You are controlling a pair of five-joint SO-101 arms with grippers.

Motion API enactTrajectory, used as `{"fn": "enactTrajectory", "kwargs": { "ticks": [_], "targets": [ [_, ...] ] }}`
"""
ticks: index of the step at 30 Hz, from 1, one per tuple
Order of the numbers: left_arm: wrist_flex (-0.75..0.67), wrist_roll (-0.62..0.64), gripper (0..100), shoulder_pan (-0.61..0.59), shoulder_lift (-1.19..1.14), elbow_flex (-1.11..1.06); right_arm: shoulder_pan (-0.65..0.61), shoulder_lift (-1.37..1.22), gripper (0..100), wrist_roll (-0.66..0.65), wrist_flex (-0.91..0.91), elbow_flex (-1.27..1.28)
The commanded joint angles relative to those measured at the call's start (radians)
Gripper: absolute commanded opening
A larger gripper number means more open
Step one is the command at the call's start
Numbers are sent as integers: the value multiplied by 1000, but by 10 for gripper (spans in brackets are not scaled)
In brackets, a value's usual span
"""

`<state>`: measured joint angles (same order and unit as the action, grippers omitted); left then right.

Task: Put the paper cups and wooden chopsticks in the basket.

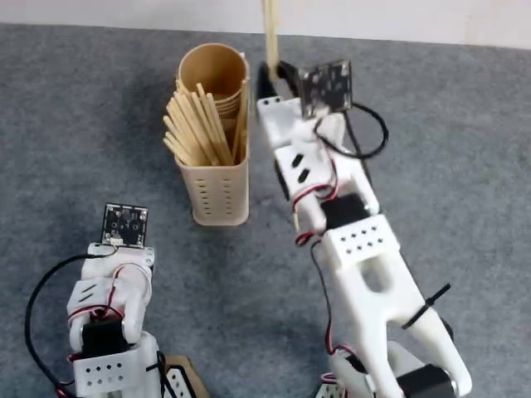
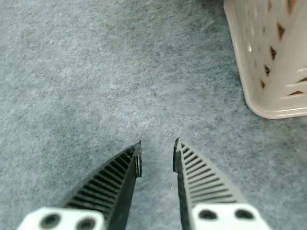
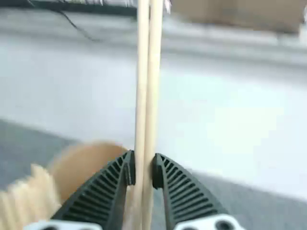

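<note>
Left gripper point(image 2: 157, 143): released, its two ribbed jaws a little apart with nothing between them, tips pointing down at the grey mat point(image 2: 96, 72). It is at the near left of the table, apart from the basket.
Basket point(image 1: 220, 195): a tall beige holder with rows of small holes in its wall, standing upright on the mat between the two arms. One lower corner of it shows in the left wrist view point(image 2: 273, 62), beyond the open jaws.
Paper cups point(image 1: 214, 70): brown cups nested one in another, mouth up, in the far part of the basket. The top cup's rim rises above the basket wall.
Loose chopsticks point(image 1: 195, 128): a thick bundle of pale wooden sticks in the near part of the basket, leaning against the cups with their ends fanned out above the rim.
Right gripper point(image 3: 143, 167): clenched on a pair of chopsticks, the jaws pressing them from both sides. In the high view it sits just to the right of the basket's top, near the cup rim.
Held chopsticks point(image 3: 147, 72): two sticks side by side and touching, upright, reaching well above the jaws. In the high view point(image 1: 270, 33) they run up past the frame's top edge, outside the basket.
</note>
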<state>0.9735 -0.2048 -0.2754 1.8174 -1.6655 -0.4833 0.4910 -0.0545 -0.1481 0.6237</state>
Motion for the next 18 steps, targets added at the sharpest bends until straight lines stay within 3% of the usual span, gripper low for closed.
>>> {"fn": "enactTrajectory", "kwargs": {
  "ticks": [1, 6, 14, 18],
  "targets": [
    [-14, -8, 127, 21, 7, 1, -47, 67, 5, -6, -110, 4],
    [-14, -8, 127, 21, 7, 1, -79, 74, 5, -6, -216, 50],
    [-12, -8, 127, 19, 7, 1, -174, 65, 5, -8, -513, 440],
    [-12, -8, 127, 19, 7, 1, -173, 67, 16, -8, -552, 559]
  ]
}}
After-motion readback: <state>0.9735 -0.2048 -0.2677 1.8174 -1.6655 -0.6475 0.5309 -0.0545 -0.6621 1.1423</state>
